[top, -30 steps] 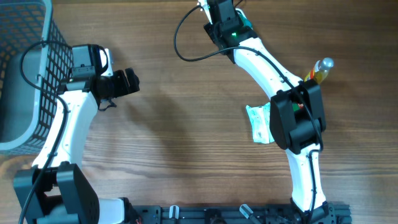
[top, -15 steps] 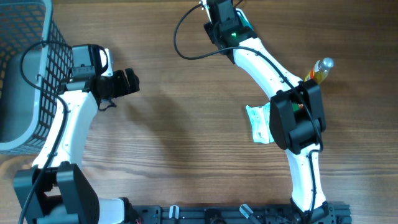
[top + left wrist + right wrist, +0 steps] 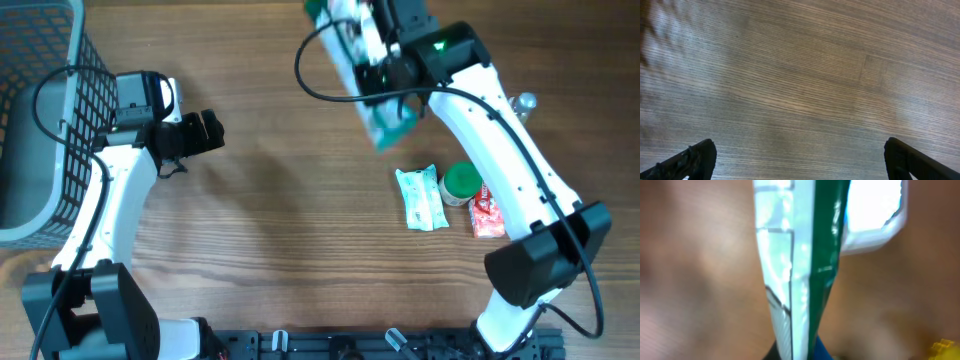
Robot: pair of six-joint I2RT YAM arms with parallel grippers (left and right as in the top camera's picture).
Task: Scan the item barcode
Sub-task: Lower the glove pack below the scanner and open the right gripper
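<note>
Nearest the arm bases, a white pouch (image 3: 420, 198), a green lid (image 3: 461, 180) and a red sachet (image 3: 487, 212) lie close together on the worktop (image 3: 300, 230). Farther out, the left claw (image 3: 205, 132) hangs spread wide over bare wood, near the basket (image 3: 40, 120). Farthest, the right claw (image 3: 388, 72) is pinched on a green-and-white packet (image 3: 795, 280), held clear of the worktop

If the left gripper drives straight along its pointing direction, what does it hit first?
Likely the bare table: the left gripper is open, and its wrist view shows only wood ahead. Its exact tilt is hard to judge.
</note>
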